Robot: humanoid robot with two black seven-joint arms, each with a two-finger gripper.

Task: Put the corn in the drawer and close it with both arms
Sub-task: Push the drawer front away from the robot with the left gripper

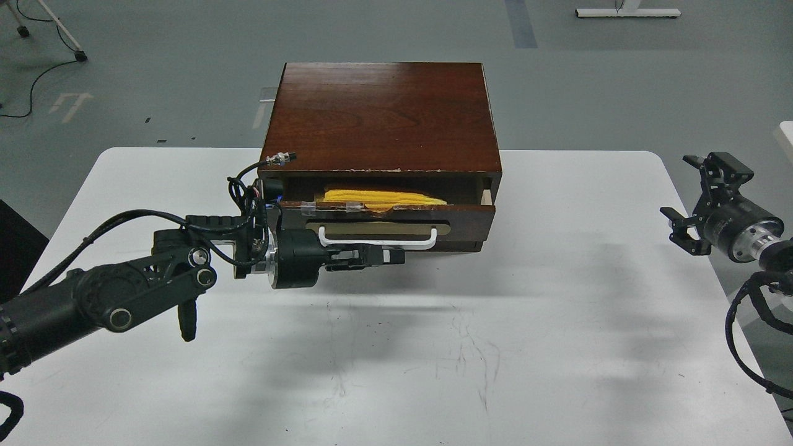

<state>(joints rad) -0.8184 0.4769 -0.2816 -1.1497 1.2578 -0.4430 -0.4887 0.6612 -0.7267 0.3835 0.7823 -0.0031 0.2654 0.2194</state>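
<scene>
The yellow corn (384,197) lies inside the drawer (390,218), which stands only slightly out of the dark wooden cabinet (381,114). Only a strip of the cob shows above the drawer's chipped, taped front. My left gripper (396,256) is shut, its fingers pointing right just below the white bar handle (376,239), pressed against the drawer front. My right gripper (694,201) is open and empty, hanging at the table's right edge, far from the cabinet.
The cabinet stands at the back middle of the white table (433,347). Grey floor lies beyond, with a cable and stand legs (56,37) at the far left. A white frame base (626,12) lies at the top right.
</scene>
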